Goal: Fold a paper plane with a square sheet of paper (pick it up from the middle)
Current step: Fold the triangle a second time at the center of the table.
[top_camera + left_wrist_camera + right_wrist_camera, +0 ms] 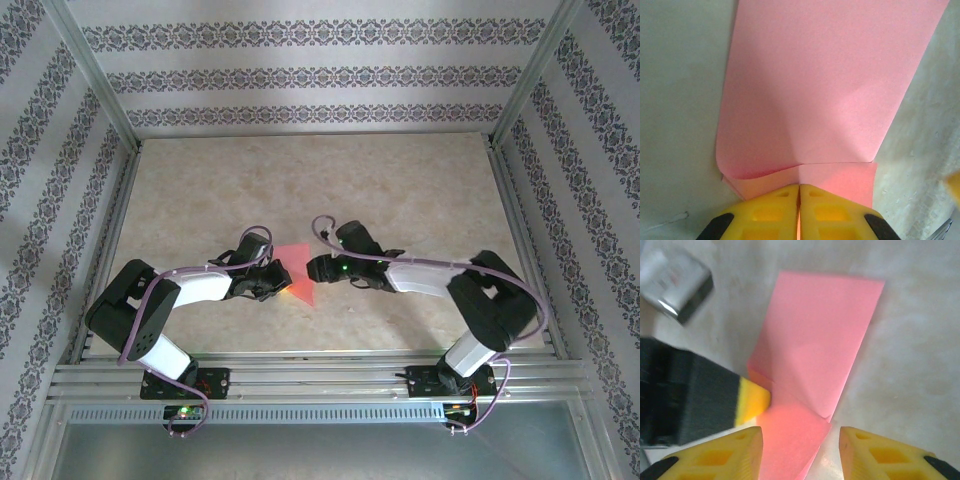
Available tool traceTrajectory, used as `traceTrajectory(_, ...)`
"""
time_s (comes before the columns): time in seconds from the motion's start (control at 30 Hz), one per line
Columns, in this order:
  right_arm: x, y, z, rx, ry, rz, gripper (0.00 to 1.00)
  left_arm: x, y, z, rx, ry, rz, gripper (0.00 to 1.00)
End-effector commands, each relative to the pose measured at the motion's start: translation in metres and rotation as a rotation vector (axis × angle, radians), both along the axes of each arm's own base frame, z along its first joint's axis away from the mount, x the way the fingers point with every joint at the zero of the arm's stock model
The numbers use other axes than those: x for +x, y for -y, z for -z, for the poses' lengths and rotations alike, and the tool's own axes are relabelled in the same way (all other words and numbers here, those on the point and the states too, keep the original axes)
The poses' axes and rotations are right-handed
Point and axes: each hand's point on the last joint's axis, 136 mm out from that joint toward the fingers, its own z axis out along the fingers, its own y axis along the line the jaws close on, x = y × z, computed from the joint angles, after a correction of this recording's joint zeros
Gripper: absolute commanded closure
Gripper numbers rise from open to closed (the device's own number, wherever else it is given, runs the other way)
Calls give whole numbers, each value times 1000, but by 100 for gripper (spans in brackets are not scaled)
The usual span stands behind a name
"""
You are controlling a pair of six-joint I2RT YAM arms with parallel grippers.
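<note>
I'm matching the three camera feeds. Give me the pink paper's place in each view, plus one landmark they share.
Top external: pink paper mid-frame, between left hand and right hand.
Left wrist: fills the upper middle, its near edge pinched by the shut left hand.
Right wrist: centre, running down between the open right hand's fingers.
Shared landmark: the left hand's yellow fingertips on the paper's edge.

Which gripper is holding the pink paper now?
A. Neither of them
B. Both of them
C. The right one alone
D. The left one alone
D: the left gripper has its fingers pressed together on the folded edge of the paper, while the right gripper is open, with one finger on each side of the paper and a clear gap between them.
</note>
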Motion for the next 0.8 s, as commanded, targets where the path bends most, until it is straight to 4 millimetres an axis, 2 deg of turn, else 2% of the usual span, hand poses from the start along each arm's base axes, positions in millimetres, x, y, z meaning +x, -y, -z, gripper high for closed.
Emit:
traceTrajectory(0.0, -7, 16, -11, -18, -24, 57, 54, -20, -16, 29, 100, -101, -14, 90)
traceTrajectory(0.1, -19, 15, -21, 19, -53, 33, 58, -20, -15, 29, 98, -103, -16, 90)
traceTrajectory(0.2, -37, 1, -25, 65, -121, -58, 70, -21, -18, 30, 108, -111, -26, 90)
traceTrajectory(0.3, -52, -12, -17, 53, -172, -126, 79, -21, -19, 31, 112, -113, -33, 90)
traceTrajectory(0.43, -64, -29, -5, 32, -208, -188, 86, -22, -20, 33, 114, -124, -41, 90)
traceTrajectory(0.6, -70, -46, 6, 4, -231, -224, 90, -24, -21, 35, 119, -131, -45, 91)
traceTrajectory(0.77, -70, -48, 25, -45, -262, -211, 91, -25, -22, 36, 124, -137, -45, 91)
